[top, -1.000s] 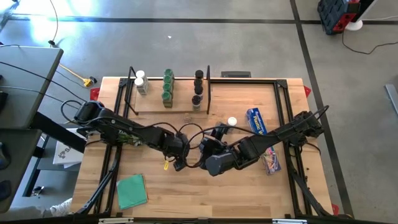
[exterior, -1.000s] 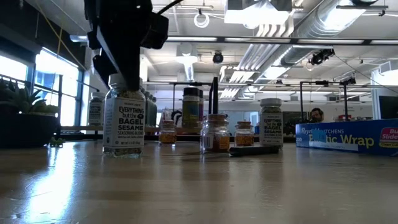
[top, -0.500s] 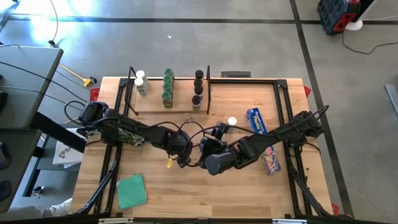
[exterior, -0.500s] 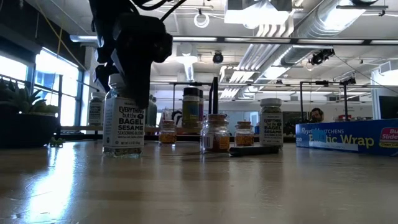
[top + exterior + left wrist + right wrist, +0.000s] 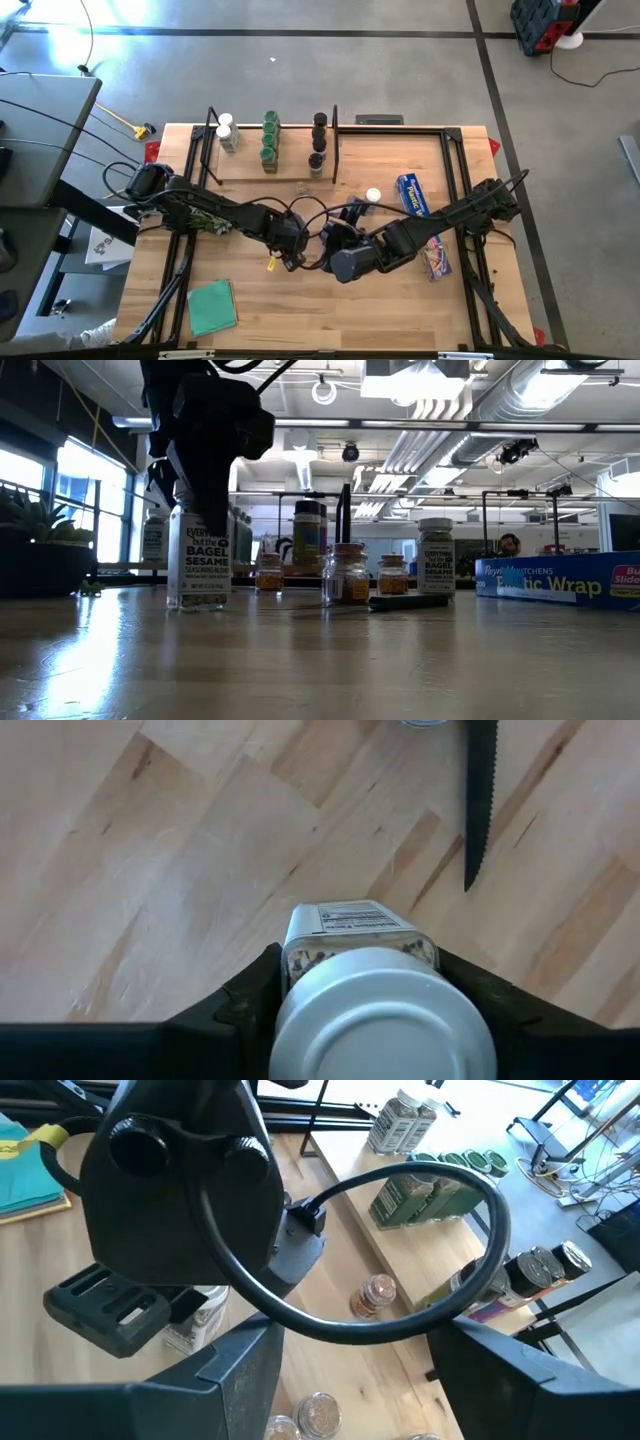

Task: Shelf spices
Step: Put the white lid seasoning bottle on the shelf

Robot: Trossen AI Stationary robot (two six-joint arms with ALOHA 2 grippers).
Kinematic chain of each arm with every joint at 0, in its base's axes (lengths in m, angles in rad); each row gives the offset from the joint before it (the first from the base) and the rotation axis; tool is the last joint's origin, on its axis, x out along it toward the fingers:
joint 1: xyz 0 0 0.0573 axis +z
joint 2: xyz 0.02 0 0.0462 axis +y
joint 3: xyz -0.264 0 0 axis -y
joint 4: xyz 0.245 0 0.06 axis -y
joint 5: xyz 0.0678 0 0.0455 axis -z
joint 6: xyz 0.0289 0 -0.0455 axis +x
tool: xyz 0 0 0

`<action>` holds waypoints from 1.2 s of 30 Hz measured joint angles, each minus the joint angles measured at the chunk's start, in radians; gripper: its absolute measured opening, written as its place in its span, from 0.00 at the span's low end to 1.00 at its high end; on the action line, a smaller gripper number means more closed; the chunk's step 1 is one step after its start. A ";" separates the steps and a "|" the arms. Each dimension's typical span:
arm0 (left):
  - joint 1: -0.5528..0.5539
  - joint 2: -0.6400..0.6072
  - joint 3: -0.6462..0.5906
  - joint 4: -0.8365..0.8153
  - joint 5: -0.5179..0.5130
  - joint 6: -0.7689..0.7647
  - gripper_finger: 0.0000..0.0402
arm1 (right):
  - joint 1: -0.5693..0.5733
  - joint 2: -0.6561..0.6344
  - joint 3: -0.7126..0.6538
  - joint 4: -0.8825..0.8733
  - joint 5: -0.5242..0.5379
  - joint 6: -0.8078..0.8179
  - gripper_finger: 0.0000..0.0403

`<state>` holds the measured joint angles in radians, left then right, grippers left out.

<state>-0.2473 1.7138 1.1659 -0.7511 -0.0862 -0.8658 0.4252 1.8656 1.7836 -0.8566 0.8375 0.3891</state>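
The left gripper is down over an "Everything but the Bagel Sesame" seasoning jar, its two dark fingers set against either side of the jar just under the silver-white cap; the jar is clear and squarish, showing speckled seeds behind a white label, and stands upright on the wooden table near its middle, in front of the shelf; a serrated knife lies just beyond it. On the shelf stand white-capped, green-capped and black-capped jars in three short rows; a few small jars of brownish spice wait on the table. The right gripper hovers nearby with its fingers apart, holding nothing.
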 joint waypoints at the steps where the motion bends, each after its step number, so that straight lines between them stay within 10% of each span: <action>1: -0.001 0.000 0.000 -0.006 0.002 0.010 0.48 | 0.000 0.000 0.000 0.000 0.000 0.000 0.59; 13: 0.056 -0.204 -0.002 -0.412 0.073 0.223 0.48 | 0.000 0.000 0.001 -0.006 -0.001 0.000 0.59; 20: 0.131 -0.432 -0.002 -0.693 -0.110 0.408 0.48 | 0.000 0.000 0.001 -0.007 -0.001 0.006 0.59; 36: 0.602 -0.568 -0.016 -0.514 -0.149 0.798 0.48 | 0.000 0.000 0.001 -0.007 -0.003 0.023 0.59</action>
<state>0.3550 1.1460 1.1503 -1.2648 -0.2350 -0.0682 0.4252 1.8652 1.7847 -0.8635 0.8349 0.4118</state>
